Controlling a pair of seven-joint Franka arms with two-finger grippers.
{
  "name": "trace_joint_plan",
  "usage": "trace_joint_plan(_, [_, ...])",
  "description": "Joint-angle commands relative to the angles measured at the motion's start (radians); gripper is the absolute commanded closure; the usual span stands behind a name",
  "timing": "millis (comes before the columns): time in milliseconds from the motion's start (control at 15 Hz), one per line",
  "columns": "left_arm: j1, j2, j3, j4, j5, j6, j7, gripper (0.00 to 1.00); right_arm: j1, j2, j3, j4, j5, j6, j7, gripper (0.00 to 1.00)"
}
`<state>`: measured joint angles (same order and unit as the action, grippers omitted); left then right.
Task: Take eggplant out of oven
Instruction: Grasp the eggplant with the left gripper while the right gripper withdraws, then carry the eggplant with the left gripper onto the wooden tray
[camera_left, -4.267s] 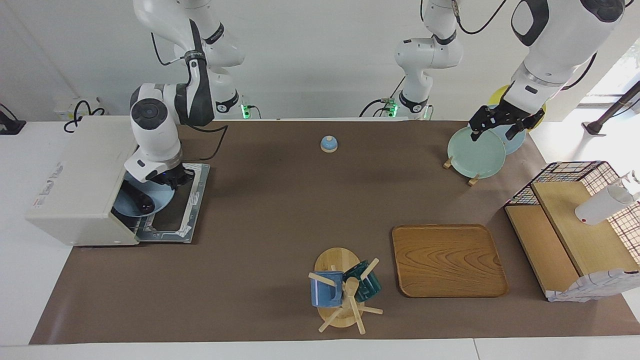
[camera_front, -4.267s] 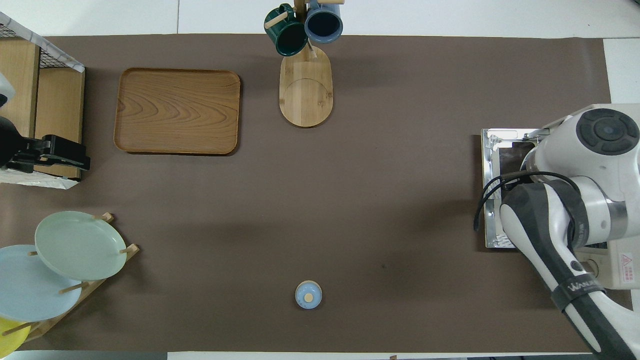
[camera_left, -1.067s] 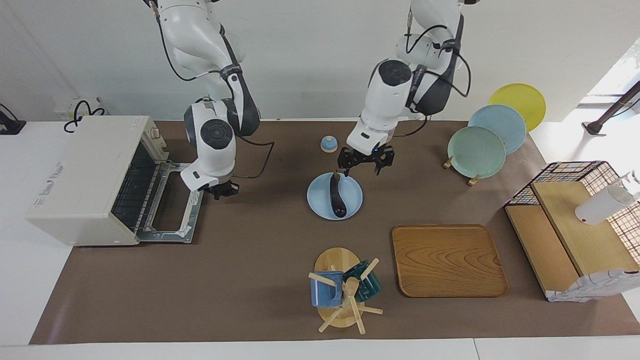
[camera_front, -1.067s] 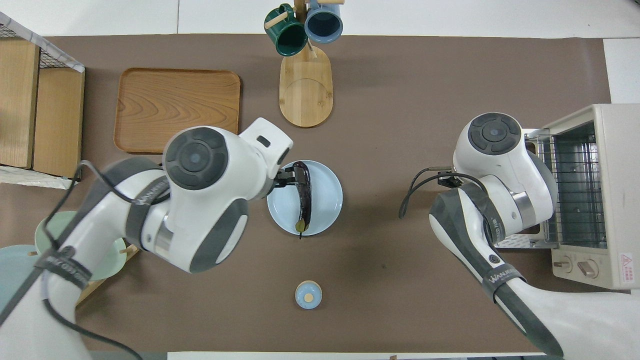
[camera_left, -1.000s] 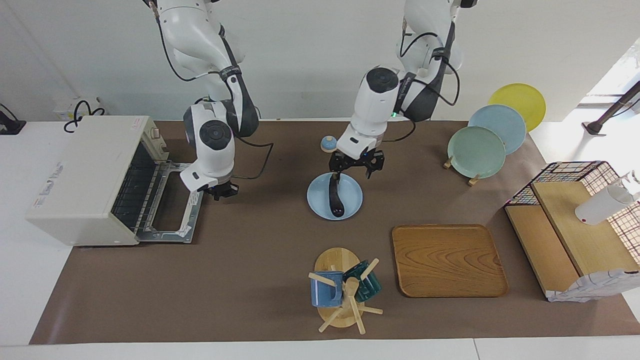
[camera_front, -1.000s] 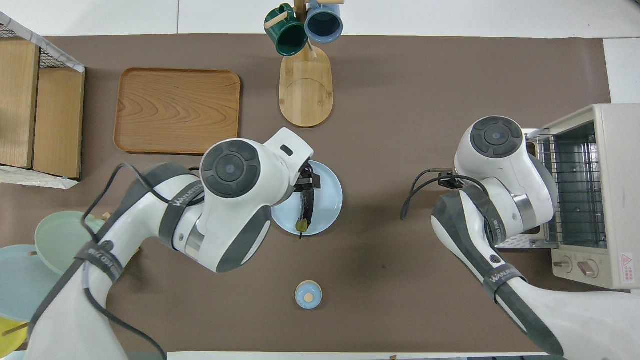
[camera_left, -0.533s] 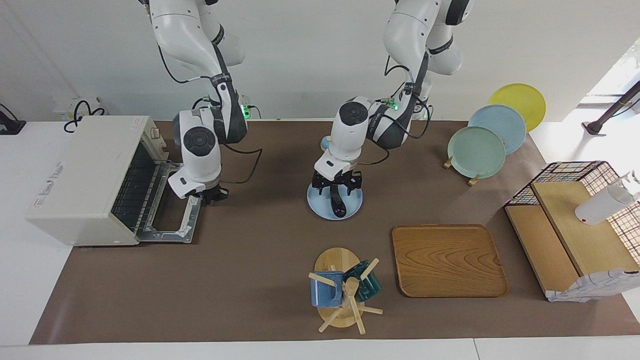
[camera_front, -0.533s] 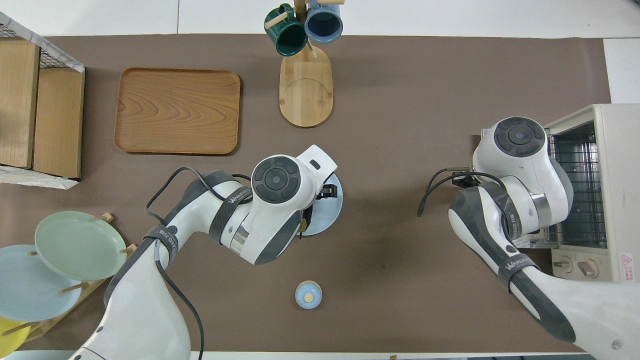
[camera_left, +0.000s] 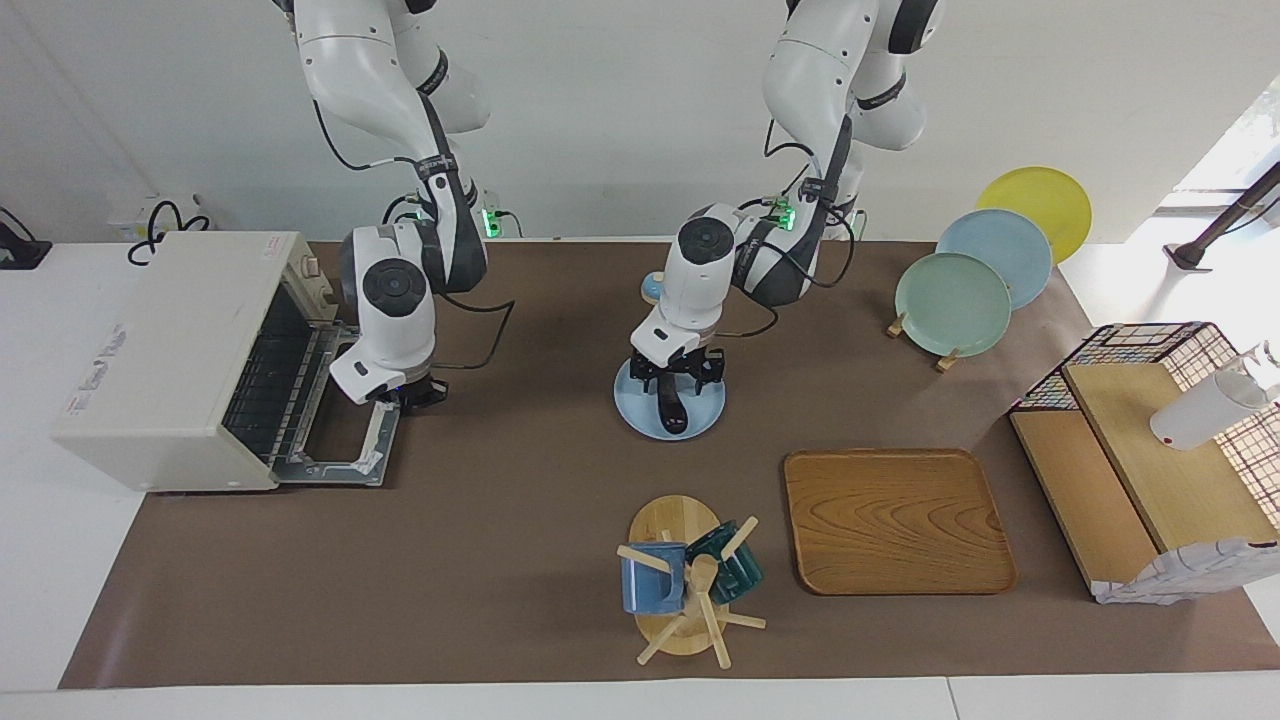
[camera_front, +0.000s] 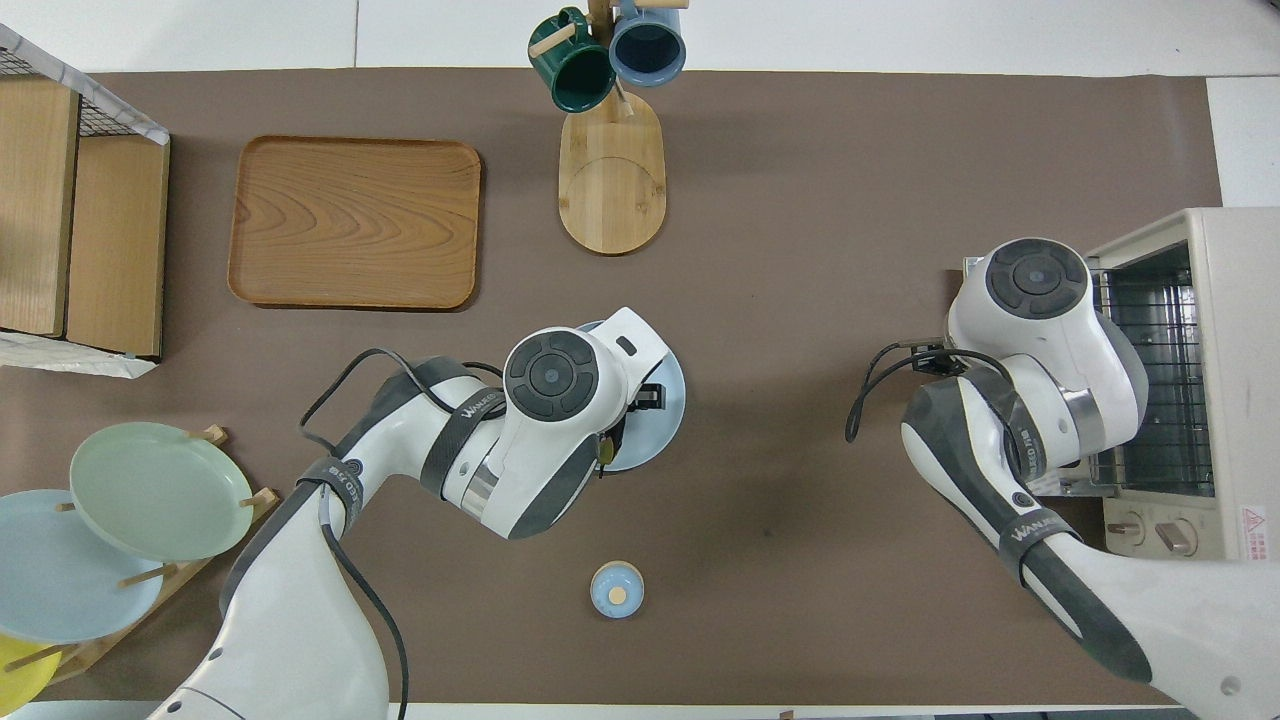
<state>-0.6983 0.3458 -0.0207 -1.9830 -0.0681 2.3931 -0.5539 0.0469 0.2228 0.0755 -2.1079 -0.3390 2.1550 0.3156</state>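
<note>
The eggplant (camera_left: 671, 410) lies on a light blue plate (camera_left: 707, 413) at the middle of the facing view, out of the oven (camera_left: 170, 355) at that frame's left, whose door lies open. The left pincer (camera_left: 678, 375) is down over the eggplant's upper end, fingers straddling it; whether they grip I cannot tell. The right pincer (camera_left: 408, 396), closed and empty, hangs over the open door's edge.

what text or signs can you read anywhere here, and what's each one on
"WANUED": roughly how the dark band on the right arm reads.
The left arm has the same band, at a slant.
A red-triangle warning sticker on the oven: its small print is unreadable.
A red-and-white label on the oven's top: too small to read.
</note>
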Motion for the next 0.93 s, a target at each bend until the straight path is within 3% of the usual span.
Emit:
trace_joint_plan(0, [-0.016, -0.018, 0.016, -0.027, -0.006, 0.017, 0.012, 0.58, -0.033, -0.014, 0.004, 0.1, -0.052, -0.119, -0.114, 1.0])
trace_joint_plan(67, [-0.015, -0.021, 0.016, -0.022, -0.006, 0.011, 0.011, 0.78, -0.041, -0.017, 0.006, 0.138, -0.052, -0.162, -0.147, 1.0])
trace_joint_plan(200, [-0.006, -0.034, 0.016, -0.019, -0.006, -0.008, 0.011, 1.0, -0.048, -0.042, 0.004, 0.199, -0.048, -0.257, -0.219, 1.0])
trace_joint_plan(533, [0.071, -0.108, 0.019, 0.045, -0.006, -0.15, 0.018, 1.0, -0.104, -0.134, 0.004, 0.227, -0.035, -0.382, -0.323, 1.0])
trace_joint_plan(867, [0.255, -0.077, 0.022, 0.237, -0.006, -0.319, 0.159, 1.0, -0.203, -0.155, 0.006, 0.217, -0.023, -0.402, -0.45, 1.0])
